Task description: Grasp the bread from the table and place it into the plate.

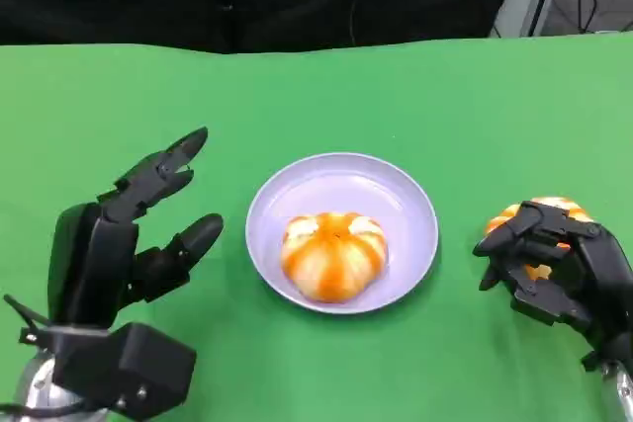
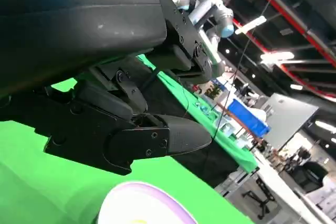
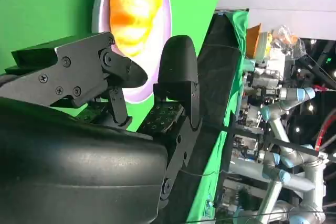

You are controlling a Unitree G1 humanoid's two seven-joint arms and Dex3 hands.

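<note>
A pale lilac plate point(image 1: 341, 163) sits mid-table with an orange-glazed bun point(image 1: 333, 254) in it. A second bun, the bread point(image 1: 554, 208), lies on the green cloth to the plate's right. My right hand point(image 1: 559, 264) is over it with fingers partly curled and holding nothing, so only its top and a patch between the fingers show. My left hand point(image 1: 129, 244) hovers left of the plate, fingers spread and holding nothing. The left wrist view has the left hand point(image 2: 157, 140) above the plate's rim point(image 2: 142, 203). In the right wrist view, the right hand point(image 3: 131, 93) points toward the plate point(image 3: 100, 3) and its bun point(image 3: 134, 3).
A green cloth point(image 1: 445, 96) covers the whole table, and its far edge meets a dark backdrop. Beyond the table the wrist views show other robot arms point(image 3: 283, 108) and lab benches.
</note>
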